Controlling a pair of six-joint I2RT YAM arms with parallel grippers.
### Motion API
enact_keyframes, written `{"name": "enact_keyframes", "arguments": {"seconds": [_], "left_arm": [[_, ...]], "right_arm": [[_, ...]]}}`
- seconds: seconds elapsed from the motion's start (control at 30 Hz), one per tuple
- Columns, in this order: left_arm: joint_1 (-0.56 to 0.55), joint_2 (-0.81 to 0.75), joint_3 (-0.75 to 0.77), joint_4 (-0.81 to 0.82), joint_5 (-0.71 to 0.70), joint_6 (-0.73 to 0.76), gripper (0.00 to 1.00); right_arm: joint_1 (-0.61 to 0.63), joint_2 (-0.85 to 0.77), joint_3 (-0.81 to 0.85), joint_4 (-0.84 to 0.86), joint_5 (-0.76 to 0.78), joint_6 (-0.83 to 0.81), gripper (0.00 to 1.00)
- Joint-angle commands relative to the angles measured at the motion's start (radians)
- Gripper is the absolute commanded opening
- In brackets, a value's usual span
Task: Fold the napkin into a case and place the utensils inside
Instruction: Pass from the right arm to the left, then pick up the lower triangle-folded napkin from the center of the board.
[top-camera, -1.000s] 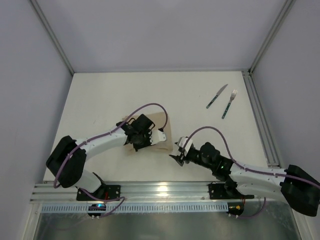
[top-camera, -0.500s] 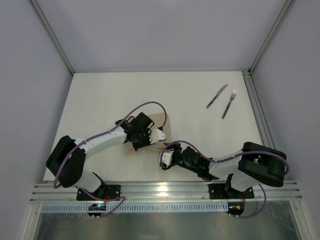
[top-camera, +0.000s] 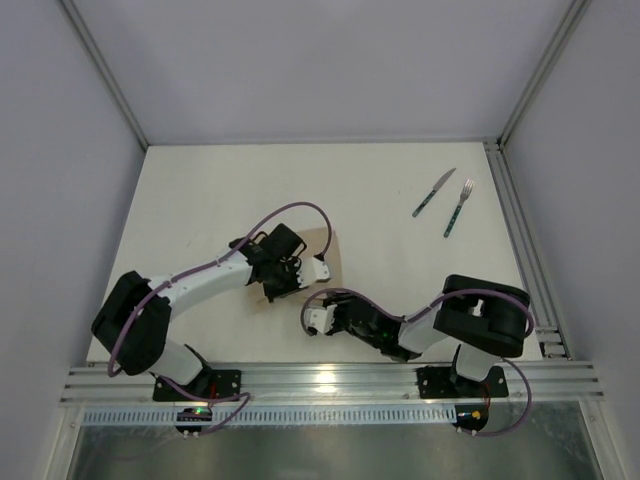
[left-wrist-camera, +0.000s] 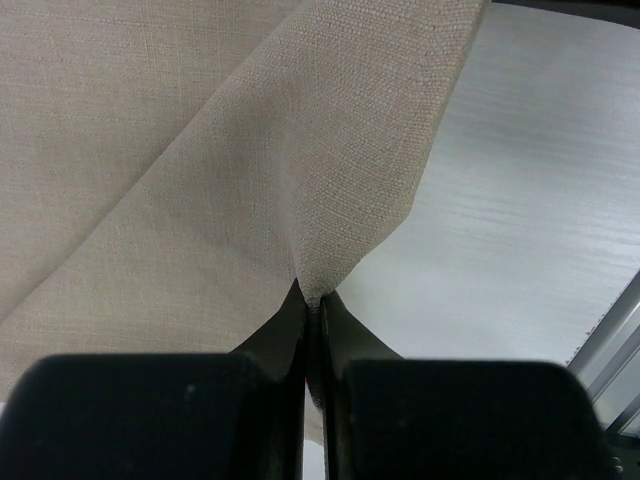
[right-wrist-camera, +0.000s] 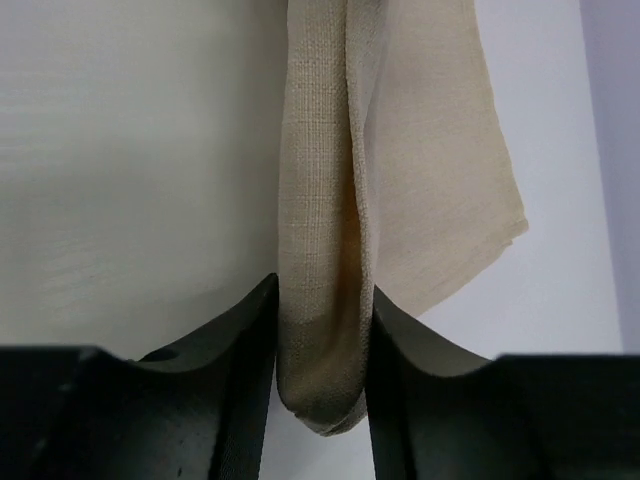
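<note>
Left jaws pinch napkin (left-wrist-camera: 200, 150) corner tight; right jaws squeeze a bunched fold of it. Risk: the thin corner slips out if pulled apart too hard, undoing the fold.

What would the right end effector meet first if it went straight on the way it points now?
The napkin: a fold of it sits in the right end effector and runs on ahead. Beyond the cloth the table shows, though depth is unclear.

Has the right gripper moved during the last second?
Yes. The right gripper went left along the rail and now straddles a fold of the napkin.
</note>
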Motion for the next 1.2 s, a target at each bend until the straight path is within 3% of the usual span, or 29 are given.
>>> {"name": "enact_keyframes", "arguments": {"seconds": [0.0,0.03,0.17,0.23,0.5,0.63,0.77,1.07,1.17], "left_arm": [[0.006,-0.005,0.024,-0.021,0.043,0.014,0.0],[0.006,-0.007,0.021,-0.021,0.051,0.014,0.0],[0.015,-0.011,0.006,-0.024,0.057,0.017,0.0],[0.025,-0.013,-0.01,-0.024,0.06,0.014,0.0],[0.034,-0.1,-0.08,-0.006,0.106,-0.016,0.48],[0.057,-0.173,-0.105,-0.009,0.144,-0.016,0.57],[0.143,-0.262,-0.106,-0.064,0.203,0.014,0.64],[0.242,-0.43,-0.198,0.012,0.22,0.019,0.69],[0.243,-0.445,-0.223,0.038,0.247,0.043,0.8]], "right_arm": [[0.006,0.053,0.026,0.078,0.097,-0.006,0.34],[0.004,0.058,0.023,0.081,0.106,-0.006,0.26],[0.006,0.021,0.023,0.031,0.091,0.02,0.1],[0.004,-0.026,0.046,-0.072,0.051,0.063,0.04],[0.004,-0.119,0.118,-0.351,-0.032,0.18,0.04],[0.003,-0.108,0.195,-0.509,-0.104,0.218,0.04],[-0.034,-0.116,0.221,-0.562,-0.173,0.278,0.04],[-0.182,-0.091,0.353,-0.721,-0.444,0.396,0.04],[-0.229,-0.068,0.373,-0.73,-0.531,0.454,0.04]]}}
